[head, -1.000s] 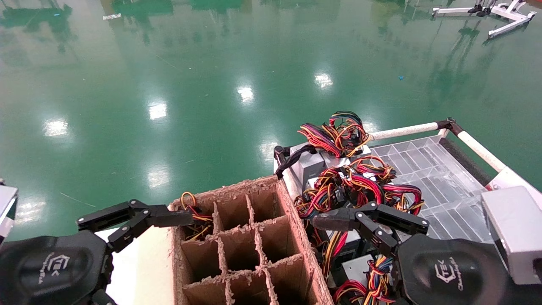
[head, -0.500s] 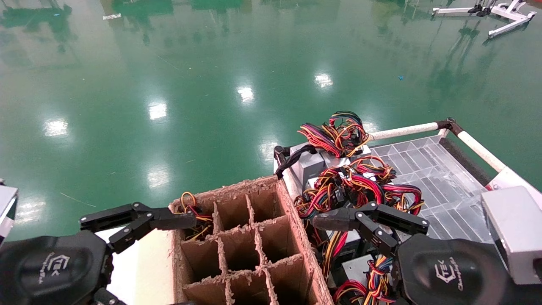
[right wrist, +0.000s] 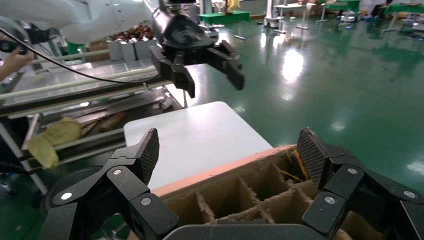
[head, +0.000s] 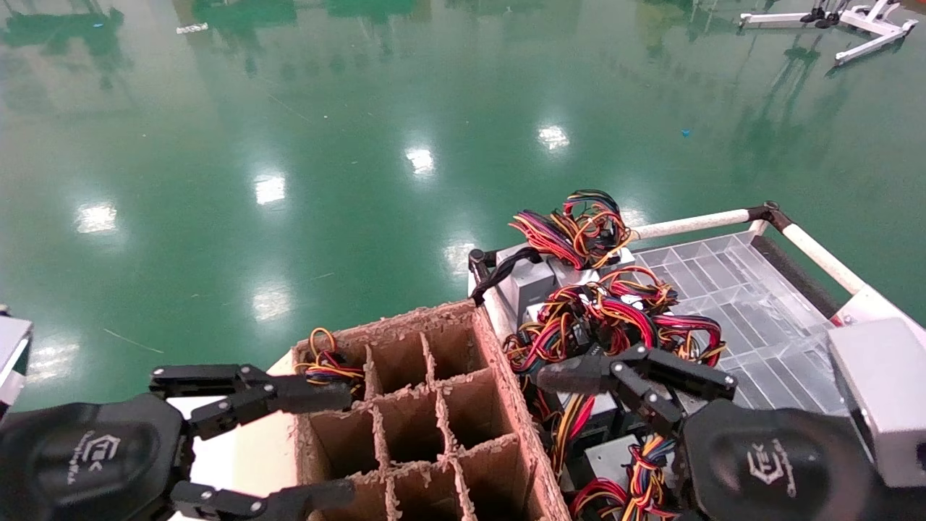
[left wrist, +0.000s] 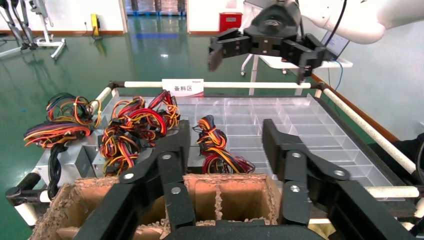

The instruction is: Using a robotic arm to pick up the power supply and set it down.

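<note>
Head view: L gripper (head: 311,445) spread wide over the box (head: 427,420), a supply's wires (head: 329,362) in the cell just past its upper finger; R gripper (head: 622,391) wide, empty, above the supplies (head: 600,318). Wrist views: both sets of fingers apart, nothing held. Prob. pre-grasp; next, R reaches left across over the box.

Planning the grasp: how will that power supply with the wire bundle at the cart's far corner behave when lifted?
The power supply looks like a stiff metal box, probably heavy for its size. Its wire bundle looks floppy, likely to dangle and snag neighbouring wires.
</note>
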Robot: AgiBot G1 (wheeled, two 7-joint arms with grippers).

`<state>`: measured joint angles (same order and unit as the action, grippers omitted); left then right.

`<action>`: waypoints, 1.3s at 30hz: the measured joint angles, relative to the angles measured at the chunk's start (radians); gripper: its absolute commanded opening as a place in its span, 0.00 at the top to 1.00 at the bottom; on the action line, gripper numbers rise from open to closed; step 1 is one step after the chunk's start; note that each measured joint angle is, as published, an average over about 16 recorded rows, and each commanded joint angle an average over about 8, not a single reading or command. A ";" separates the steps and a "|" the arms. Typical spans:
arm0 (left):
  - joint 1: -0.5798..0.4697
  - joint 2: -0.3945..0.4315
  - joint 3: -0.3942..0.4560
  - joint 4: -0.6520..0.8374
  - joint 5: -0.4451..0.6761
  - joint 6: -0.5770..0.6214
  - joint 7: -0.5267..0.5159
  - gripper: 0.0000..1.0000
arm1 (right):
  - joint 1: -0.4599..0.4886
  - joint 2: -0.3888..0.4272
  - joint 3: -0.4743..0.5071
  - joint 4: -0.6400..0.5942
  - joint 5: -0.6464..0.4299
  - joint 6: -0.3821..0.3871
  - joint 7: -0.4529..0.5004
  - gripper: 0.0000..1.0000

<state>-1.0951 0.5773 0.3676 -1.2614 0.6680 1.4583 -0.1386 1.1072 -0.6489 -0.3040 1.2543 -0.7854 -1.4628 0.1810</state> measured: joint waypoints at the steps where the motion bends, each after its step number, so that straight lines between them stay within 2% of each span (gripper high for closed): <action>1: 0.000 0.000 0.000 0.000 0.000 0.000 0.000 1.00 | 0.008 -0.011 -0.007 -0.008 -0.014 0.007 -0.001 0.00; 5: 0.000 0.000 0.000 0.000 0.000 0.000 0.000 1.00 | 0.054 -0.072 -0.045 -0.056 -0.085 0.037 -0.013 0.00; 10: 0.000 0.000 0.000 0.000 0.000 0.000 0.000 1.00 | 0.134 -0.189 -0.110 -0.160 -0.198 0.075 -0.047 0.00; 20: 0.000 0.000 0.000 0.000 0.000 0.000 0.000 1.00 | 0.305 -0.475 -0.225 -0.495 -0.383 0.138 -0.221 0.00; 28: 0.000 0.000 0.000 0.000 0.000 0.000 0.000 1.00 | 0.401 -0.648 -0.278 -0.756 -0.452 0.203 -0.405 0.00; 35: 0.000 0.000 0.000 0.000 0.000 0.000 0.000 1.00 | 0.433 -0.714 -0.349 -0.844 -0.452 0.273 -0.483 0.00; 37: 0.000 0.000 0.000 0.000 0.000 0.000 0.000 0.93 | 0.433 -0.720 -0.377 -0.843 -0.442 0.298 -0.486 0.00; 39: 0.000 0.000 0.000 0.000 0.000 0.000 0.000 0.71 | 0.431 -0.723 -0.409 -0.833 -0.428 0.328 -0.483 0.00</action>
<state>-1.0952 0.5772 0.3680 -1.2612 0.6678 1.4583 -0.1384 1.5380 -1.3718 -0.7130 0.4216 -1.2137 -1.1343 -0.3016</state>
